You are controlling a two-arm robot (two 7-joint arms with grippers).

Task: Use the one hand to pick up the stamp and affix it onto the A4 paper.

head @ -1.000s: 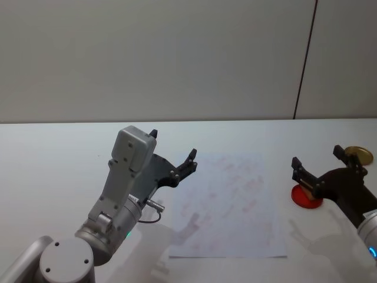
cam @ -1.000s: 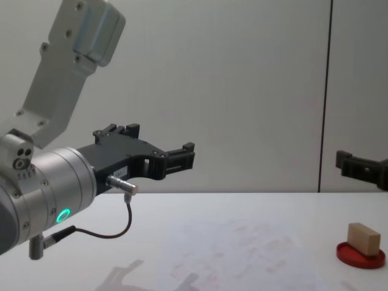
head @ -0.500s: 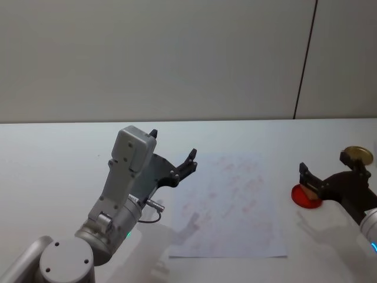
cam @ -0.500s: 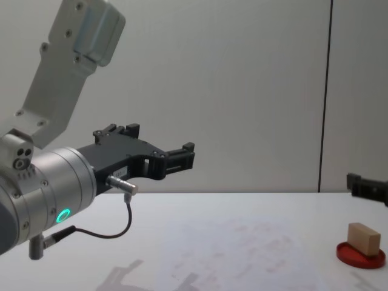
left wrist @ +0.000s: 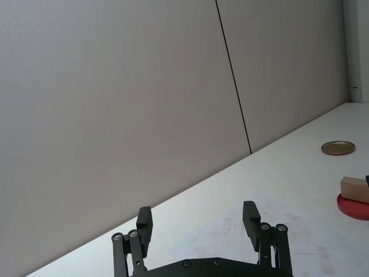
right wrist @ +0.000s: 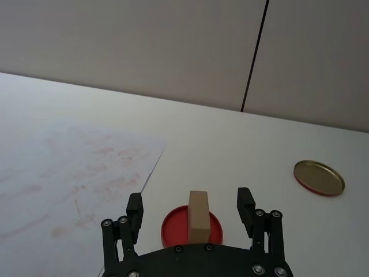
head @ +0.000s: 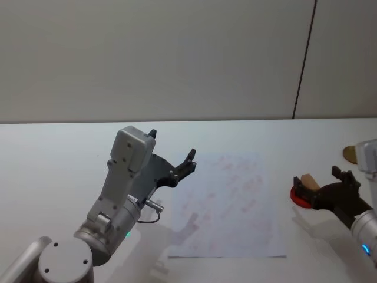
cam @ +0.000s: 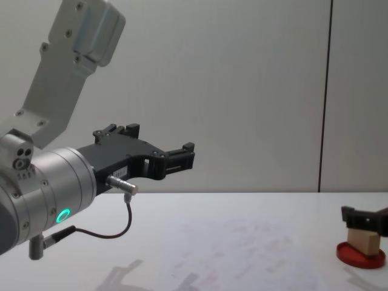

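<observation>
Right end effector [right wrist: 189,199], open wide astride the stamp [right wrist: 198,218], should centre, then close squarely on its flat sides; left end effector [left wrist: 197,214] hangs open, far left.

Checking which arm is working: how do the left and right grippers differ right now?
The left gripper hangs high above the table beside the A4 paper, with nothing between its jaws. The right gripper sits low, jaws flanking the stamp on the red disc without touching it. Both are open.
</observation>
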